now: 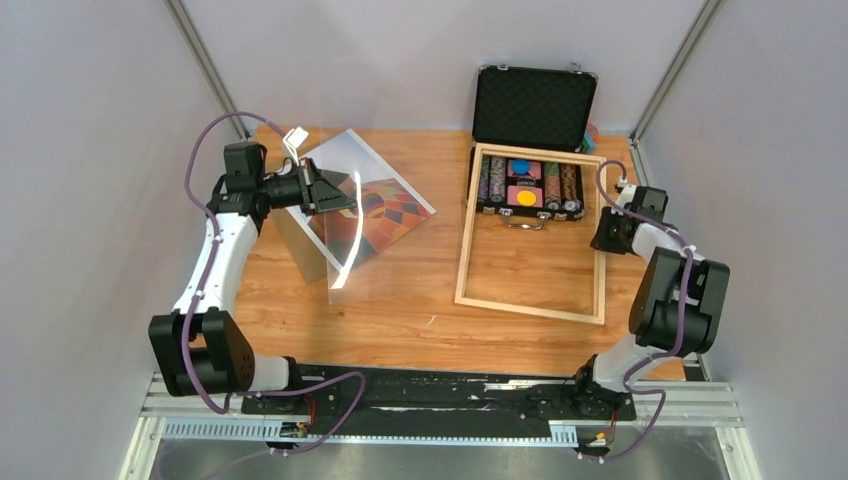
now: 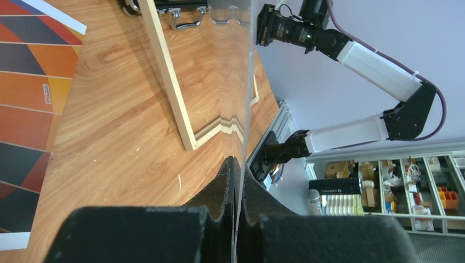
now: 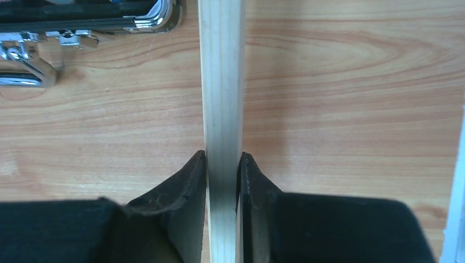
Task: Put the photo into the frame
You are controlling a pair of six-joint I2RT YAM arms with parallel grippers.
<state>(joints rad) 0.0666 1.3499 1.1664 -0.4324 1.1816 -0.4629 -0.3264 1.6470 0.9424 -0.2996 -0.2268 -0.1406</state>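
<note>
Photo (image 1: 395, 205): flat on the desk (image 1: 400, 310), far left quarter, printed side up. Long axis slanted from far-left to near-right, out of line with the frame.

Frame (image 1: 467, 230): flat at right of centre, well apart from the photo. Long axis near to far, the far end overlapping the open black case (image 1: 533, 108). Opening bare, with desk wood showing through.

Right pincer (image 3: 222, 156): clamped on the frame's right rail, one finger pressed against each side of the wood.

Left pincer (image 2: 237, 161): closed on the edge of the clear pane (image 1: 345, 240), held tilted on edge above the middle and right part of the photo.

Judged relation for the coming move: photo to the left of the frame and beneath the left pincer, hence nearer the left arm. That arm occupied with the pane. Print needing a turn to match the frame's near-far axis.
</note>
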